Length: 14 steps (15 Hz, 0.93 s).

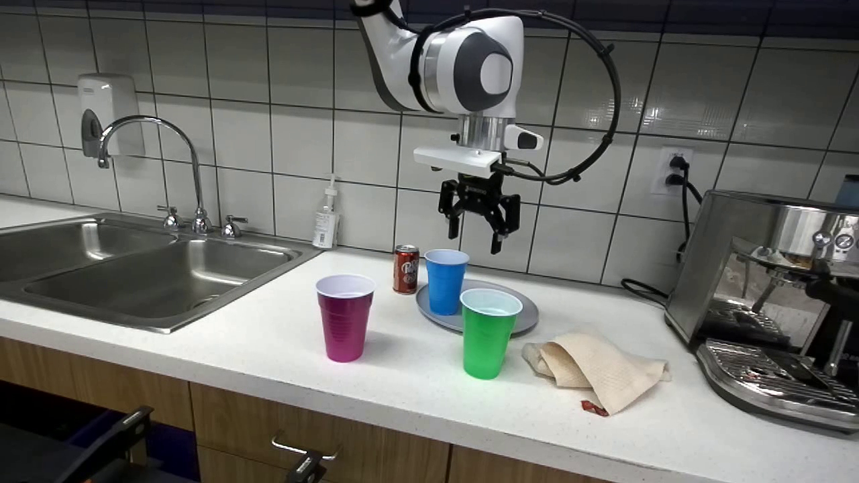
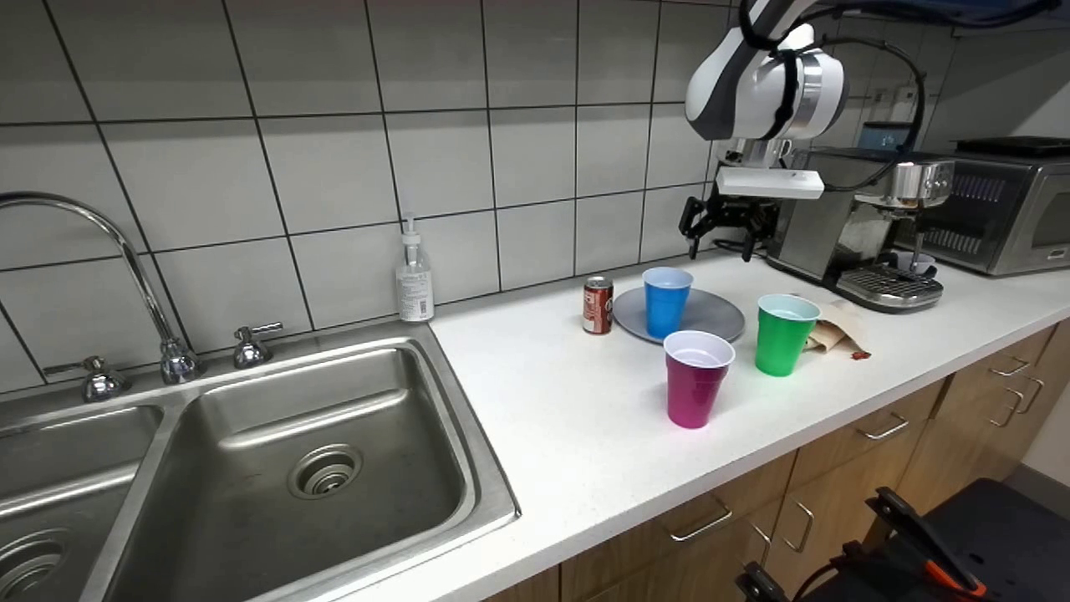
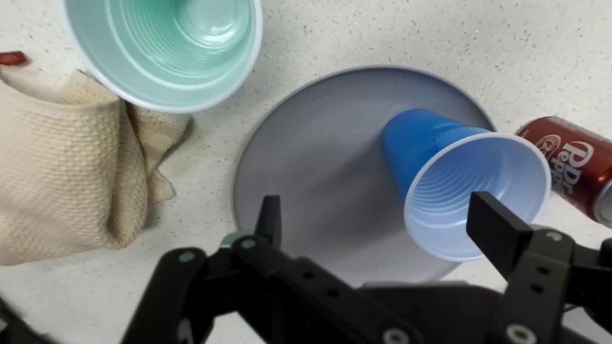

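Wrist view: Dr Pepper can beside blue cup.

A faucet is arching over the sink; a pump bottle is standing at the sink's back corner; a wall dispenser is hanging behind the sink; a coffee machine is sitting well apart from it.

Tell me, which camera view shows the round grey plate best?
The wrist view: it looks down on most of the round grey plate, though the blue plastic cup and black fingers cover parts. Both exterior views show it only obliquely; in an exterior view, the green plastic cup also partly hides it.
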Each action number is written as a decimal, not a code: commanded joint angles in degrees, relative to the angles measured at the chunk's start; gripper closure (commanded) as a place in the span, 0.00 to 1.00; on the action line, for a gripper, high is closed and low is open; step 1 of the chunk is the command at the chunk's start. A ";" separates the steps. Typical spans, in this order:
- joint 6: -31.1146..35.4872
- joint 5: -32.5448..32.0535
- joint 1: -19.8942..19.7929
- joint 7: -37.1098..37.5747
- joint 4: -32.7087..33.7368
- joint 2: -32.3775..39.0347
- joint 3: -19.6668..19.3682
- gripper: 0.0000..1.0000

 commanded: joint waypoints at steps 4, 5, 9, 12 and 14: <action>-3.21 -9.51 5.10 20.47 -4.53 -4.03 -6.26 0.00; -4.74 -10.05 5.40 22.34 -4.33 -4.18 -6.53 0.00; -11.36 -11.94 6.40 29.30 -4.15 -5.45 -6.99 0.00; -13.13 -11.94 6.26 33.73 -4.41 -5.89 -6.72 0.00; -12.23 -11.32 5.86 34.65 -4.64 -5.89 -6.48 0.00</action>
